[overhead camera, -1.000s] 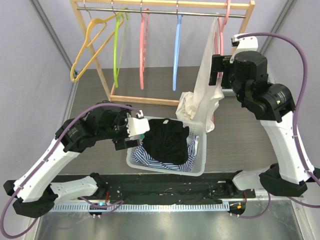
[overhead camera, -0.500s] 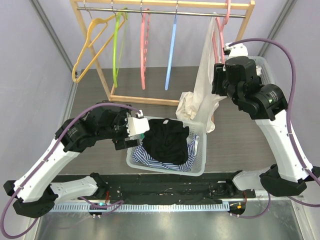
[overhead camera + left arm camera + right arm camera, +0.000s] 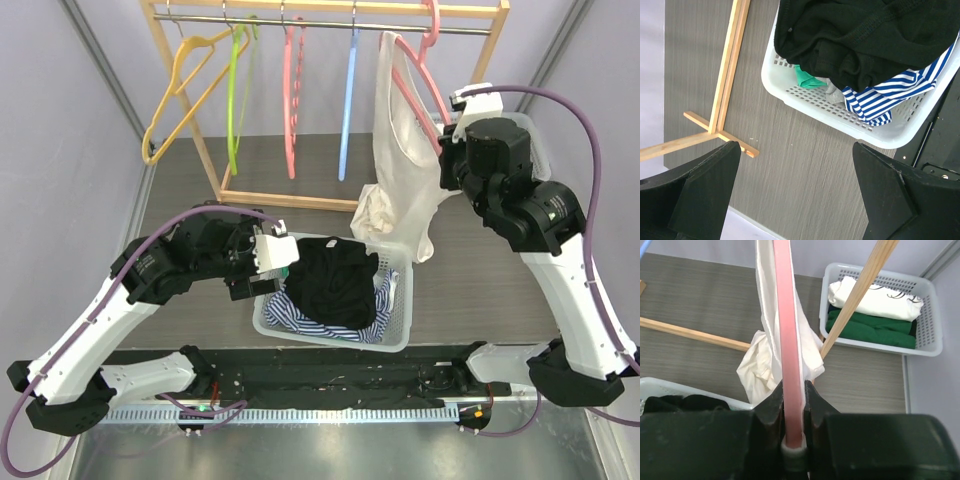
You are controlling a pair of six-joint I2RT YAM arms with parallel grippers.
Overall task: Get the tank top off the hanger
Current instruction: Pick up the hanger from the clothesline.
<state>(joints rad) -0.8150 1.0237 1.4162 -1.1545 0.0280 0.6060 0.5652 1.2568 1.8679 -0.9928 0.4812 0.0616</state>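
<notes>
A cream tank top (image 3: 398,130) hangs on a pink hanger (image 3: 412,82) at the right end of the wooden rack; its lower part droops in a bunch onto the basket's far corner. My right gripper (image 3: 447,142) is shut on the hanger's lower right arm. In the right wrist view the pink hanger (image 3: 789,335) runs straight up from between the closed jaws of the right gripper (image 3: 791,390), with the tank top (image 3: 762,360) hanging behind it. My left gripper (image 3: 795,147) stands open over bare floor beside the basket, holding nothing.
The wooden rack (image 3: 205,150) carries yellow, green, pink and blue hangers (image 3: 347,110). A white basket (image 3: 395,325) of dark and striped clothes sits between the arms. A second basket (image 3: 925,347) with folded white and green clothes stands at the far right.
The right gripper closed on the pink hanger. The hanger turned to the left, spreading the tank top wider. The left arm has not moved.
</notes>
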